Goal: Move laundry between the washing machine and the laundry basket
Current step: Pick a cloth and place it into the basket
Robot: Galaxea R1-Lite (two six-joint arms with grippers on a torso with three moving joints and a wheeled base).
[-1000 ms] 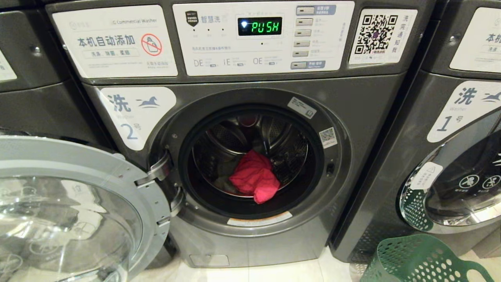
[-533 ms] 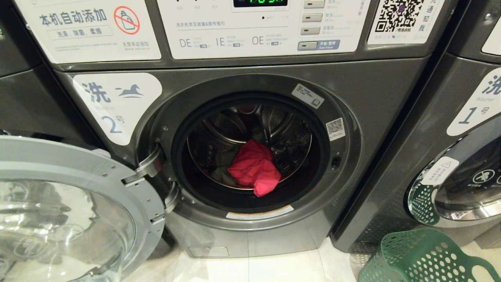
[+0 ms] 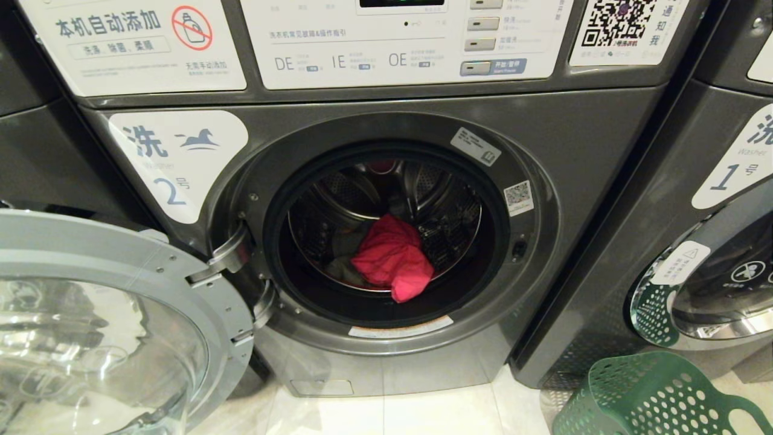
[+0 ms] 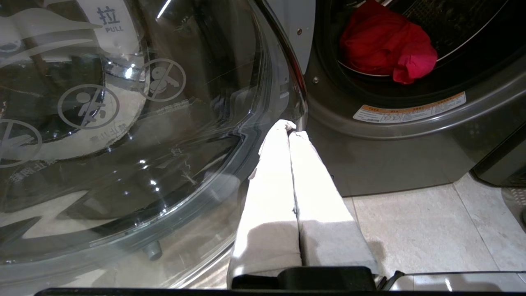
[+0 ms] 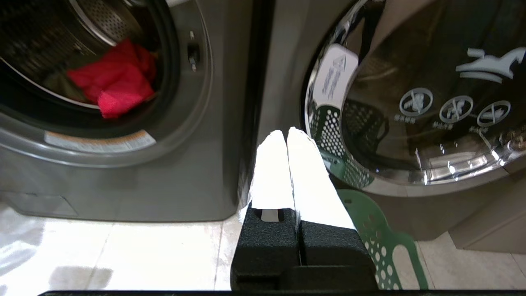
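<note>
My view has dipped since a second ago, the red garment (image 3: 392, 258) unmoved in the washing machine (image 3: 386, 338), both my grippers (image 4: 291, 126) (image 5: 286, 133) pressed together, empty.

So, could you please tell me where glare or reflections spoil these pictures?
Head view: the open door's glass mirrors the room. Left wrist view: bright specks on that glass. Right wrist view: the left gripper's neighbour, the right gripper, looks washed out white, and washer 1's door mirrors the green basket.
</note>
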